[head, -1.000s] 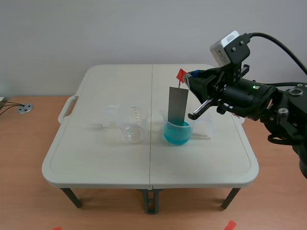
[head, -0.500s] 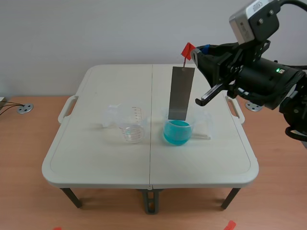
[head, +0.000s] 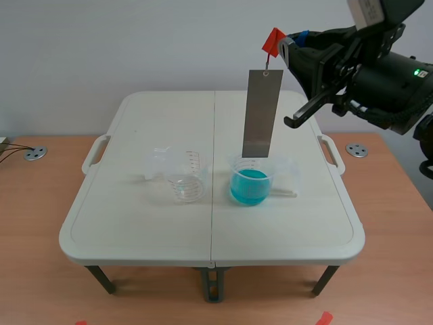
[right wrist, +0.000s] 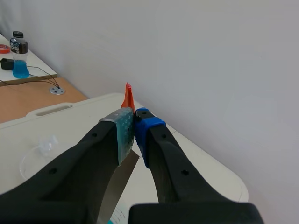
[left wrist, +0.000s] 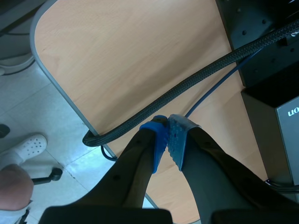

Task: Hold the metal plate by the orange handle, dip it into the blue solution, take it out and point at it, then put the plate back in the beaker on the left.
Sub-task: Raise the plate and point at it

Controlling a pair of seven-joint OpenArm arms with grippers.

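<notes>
your right gripper (right wrist: 134, 127) pinches the orange handle (head: 273, 42); the metal plate (head: 262, 114) hangs over the blue solution (head: 249, 187). your left gripper (left wrist: 167, 136) is pressed together.

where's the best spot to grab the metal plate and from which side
By the orange handle at its top end, coming in from the right, as the right gripper does now. The metal plate is a long thin strip hanging upright over the beaker of blue liquid. Holding the handle keeps the fingers clear of the lower end that gets dipped.
</notes>
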